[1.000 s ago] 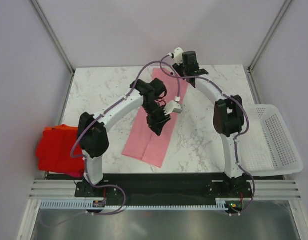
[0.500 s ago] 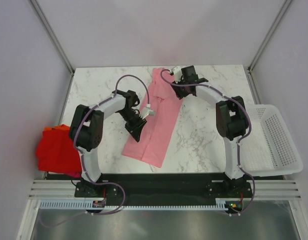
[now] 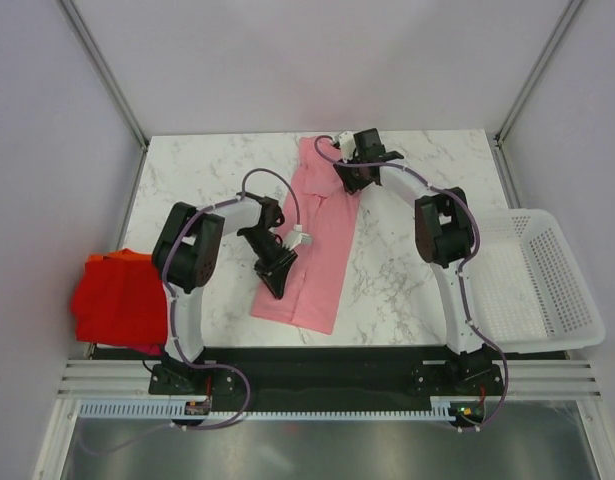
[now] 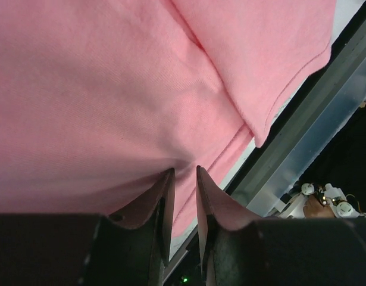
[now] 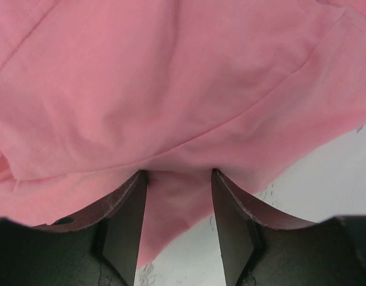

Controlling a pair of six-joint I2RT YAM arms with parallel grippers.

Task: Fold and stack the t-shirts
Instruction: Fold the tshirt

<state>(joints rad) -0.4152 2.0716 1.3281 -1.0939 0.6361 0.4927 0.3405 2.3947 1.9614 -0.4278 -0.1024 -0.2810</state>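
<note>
Cloth between my tools: pink shirt [image 4: 111,89], thin knit, light and limp. It has no stiffness and should drape and crease wherever it goes unsupported. It is not fragile or slick, but I judge a loose layer can slide off the one under it. Best hold is at an edge or hem, taking all the layers in one pinch. A pinch mid-panel would only raise a tent.

Left tool [image 4: 184,170]: jaws nearly together, leaving a thin slit. The cloth puckers toward the slit, but I read this as fingers pressing on top of the shirt, with no pinch. The top view puts this tool just inside the left long edge, toward the near end.

Right tool [image 5: 177,173]: jaws moderately apart. A fold of pink lies between the fingers, with slack around it and no pinch. It sits low at the shirt's far end, with bare worktop [image 5: 325,179] just beside it.

Shirt as a whole: a long narrow strip, folded lengthwise. It lies flat mid-worktop, running from the far edge toward my bases. The crosswise folds are not yet done.

Further out: the red and orange stack [image 3: 112,305] is at the left edge, well apart from the shirt. The basket [image 3: 547,280] is off to the right.
</note>
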